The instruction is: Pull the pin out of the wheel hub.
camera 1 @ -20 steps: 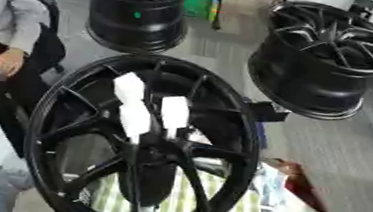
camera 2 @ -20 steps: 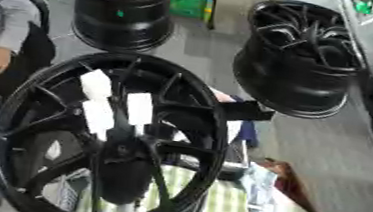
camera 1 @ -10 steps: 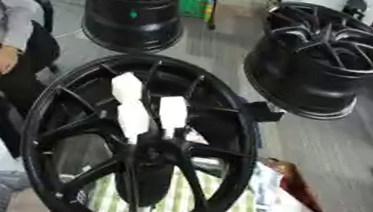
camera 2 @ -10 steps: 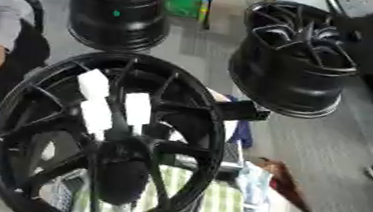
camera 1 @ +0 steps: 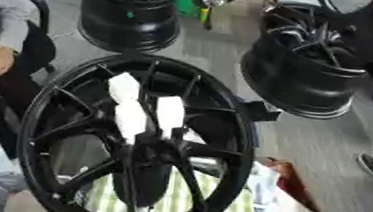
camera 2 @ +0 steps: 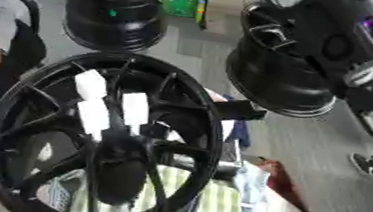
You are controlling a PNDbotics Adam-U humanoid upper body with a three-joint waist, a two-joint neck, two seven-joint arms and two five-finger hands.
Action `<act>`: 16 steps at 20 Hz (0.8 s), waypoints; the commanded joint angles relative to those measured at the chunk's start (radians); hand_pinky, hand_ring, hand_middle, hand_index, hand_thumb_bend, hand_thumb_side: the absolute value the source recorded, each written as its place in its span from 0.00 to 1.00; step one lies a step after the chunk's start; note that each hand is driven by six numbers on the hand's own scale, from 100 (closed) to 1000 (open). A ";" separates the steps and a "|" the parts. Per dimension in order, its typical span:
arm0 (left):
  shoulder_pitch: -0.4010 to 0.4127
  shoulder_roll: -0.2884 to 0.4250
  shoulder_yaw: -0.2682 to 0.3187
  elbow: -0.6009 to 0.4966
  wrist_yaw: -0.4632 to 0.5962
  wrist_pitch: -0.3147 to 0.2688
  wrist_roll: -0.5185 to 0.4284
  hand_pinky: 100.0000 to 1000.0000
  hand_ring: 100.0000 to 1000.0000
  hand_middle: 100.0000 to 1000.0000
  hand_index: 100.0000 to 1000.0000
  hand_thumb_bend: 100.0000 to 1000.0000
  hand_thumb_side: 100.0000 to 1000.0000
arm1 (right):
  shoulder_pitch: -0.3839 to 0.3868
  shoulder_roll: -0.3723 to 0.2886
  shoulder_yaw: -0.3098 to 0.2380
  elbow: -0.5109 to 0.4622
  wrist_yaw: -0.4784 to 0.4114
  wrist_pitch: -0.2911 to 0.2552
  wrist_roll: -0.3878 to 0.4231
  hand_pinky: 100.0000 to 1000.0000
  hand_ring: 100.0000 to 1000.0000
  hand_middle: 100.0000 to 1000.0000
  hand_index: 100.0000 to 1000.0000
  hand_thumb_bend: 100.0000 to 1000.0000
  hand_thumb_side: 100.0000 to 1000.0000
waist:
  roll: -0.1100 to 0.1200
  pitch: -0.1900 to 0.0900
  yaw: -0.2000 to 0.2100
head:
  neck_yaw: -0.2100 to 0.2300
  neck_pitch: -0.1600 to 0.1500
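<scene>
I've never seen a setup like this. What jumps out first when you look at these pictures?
A big black spoked wheel fills the lower middle, lying over a green-striped cloth, with three white tags stuck on its spokes near the hub. Two more black wheels are held up above the grey floor behind, one at upper left and one at upper right. In the right eye view a black-and-silver robot arm comes in from the upper right corner.

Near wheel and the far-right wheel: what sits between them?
A small dark block at the near wheel's right rim, then bare grey floor up to the far-right wheel; right eye view.
</scene>
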 commanded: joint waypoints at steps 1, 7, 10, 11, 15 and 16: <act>-0.015 0.026 0.001 -0.008 0.002 -0.001 -0.005 0.80 0.82 0.73 0.80 0.46 0.48 | -0.039 0.021 0.010 0.047 -0.024 -0.025 0.002 0.85 0.85 0.79 0.86 0.16 0.52 | 0.006 -0.012 0.000 | -0.006 0.005; -0.016 0.026 0.000 -0.007 0.003 -0.001 -0.007 0.80 0.82 0.73 0.80 0.46 0.48 | -0.042 0.052 0.038 0.109 -0.052 -0.061 0.002 0.85 0.87 0.81 0.87 0.22 0.47 | 0.004 -0.011 -0.001 | -0.013 0.005; -0.016 0.027 0.001 -0.007 0.004 -0.001 -0.007 0.80 0.82 0.73 0.80 0.46 0.48 | -0.033 0.045 0.054 0.098 -0.090 -0.067 0.002 0.84 0.87 0.81 0.87 0.23 0.46 | 0.003 -0.010 0.000 | -0.012 0.005; -0.016 0.028 0.000 -0.007 0.004 0.000 -0.007 0.80 0.82 0.73 0.80 0.46 0.48 | -0.030 0.041 0.063 0.089 -0.103 -0.064 0.002 0.84 0.86 0.81 0.87 0.23 0.46 | 0.003 -0.010 -0.001 | -0.010 0.005; -0.015 0.028 -0.003 -0.006 0.004 0.001 -0.010 0.80 0.82 0.73 0.80 0.46 0.48 | -0.016 0.012 0.100 0.025 -0.170 -0.027 0.002 0.83 0.86 0.80 0.86 0.26 0.44 | 0.001 -0.008 -0.002 | -0.009 0.005; -0.014 0.028 -0.002 -0.006 0.004 0.001 -0.010 0.80 0.82 0.73 0.80 0.46 0.48 | -0.012 0.001 0.109 0.003 -0.183 -0.011 0.002 0.83 0.86 0.80 0.86 0.26 0.44 | 0.001 -0.008 -0.002 | -0.007 0.005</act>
